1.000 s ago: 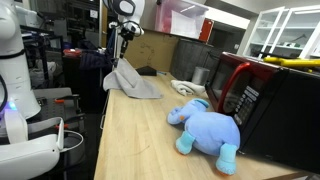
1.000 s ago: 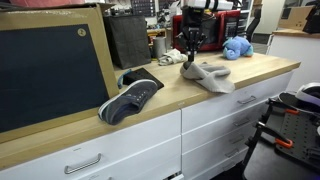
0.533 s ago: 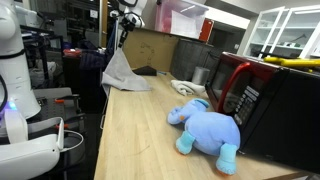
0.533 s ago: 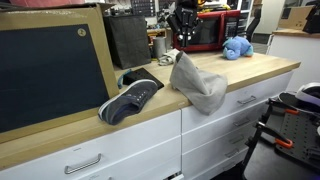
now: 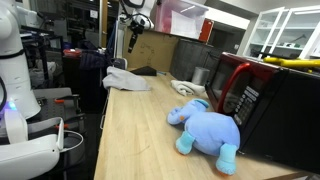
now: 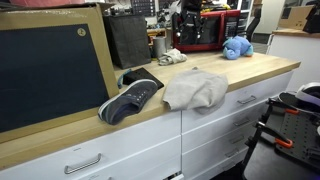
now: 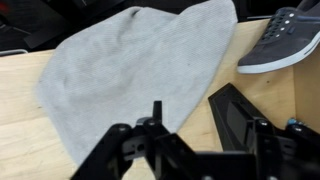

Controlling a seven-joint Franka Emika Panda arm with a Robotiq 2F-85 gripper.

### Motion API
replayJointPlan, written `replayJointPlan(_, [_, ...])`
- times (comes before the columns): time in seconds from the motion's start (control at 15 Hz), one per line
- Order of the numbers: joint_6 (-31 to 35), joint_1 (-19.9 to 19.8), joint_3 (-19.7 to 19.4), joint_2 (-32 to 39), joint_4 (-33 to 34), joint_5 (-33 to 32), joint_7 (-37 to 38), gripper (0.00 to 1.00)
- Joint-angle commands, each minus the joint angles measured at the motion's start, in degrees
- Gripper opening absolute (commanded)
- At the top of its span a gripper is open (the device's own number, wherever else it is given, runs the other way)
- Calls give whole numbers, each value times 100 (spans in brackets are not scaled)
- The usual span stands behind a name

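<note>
Above the counter (image 6: 262,68), the gripper (image 7: 195,118) hangs with jaws apart and empty; the cloth (image 6: 196,91) lies below, overhanging the front edge, just beside a shoe (image 6: 130,98), bare wood stretching toward the plush (image 6: 236,47)

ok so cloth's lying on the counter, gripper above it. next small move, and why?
I'd probably lower the gripper, jaws apart, toward the front edge of the grey cloth. The gripper hangs empty above the cloth, which lies loose beside the shoe. One edge droops over the front of the counter, so it might slide off.
</note>
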Motion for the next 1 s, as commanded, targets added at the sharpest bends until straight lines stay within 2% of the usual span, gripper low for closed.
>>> replayJointPlan(0.0, [201,-136,-128,220,-155,-438,-484,100])
replayJointPlan(0.2, [536,-218,-225,579,-192,-871,-1056,100])
replayJointPlan(0.6, [1271,-291,-305,1356,5,-1216,-2094,100])
replayJointPlan(0.93, [1894,-289,-342,1895,204,-1589,-2334,100])
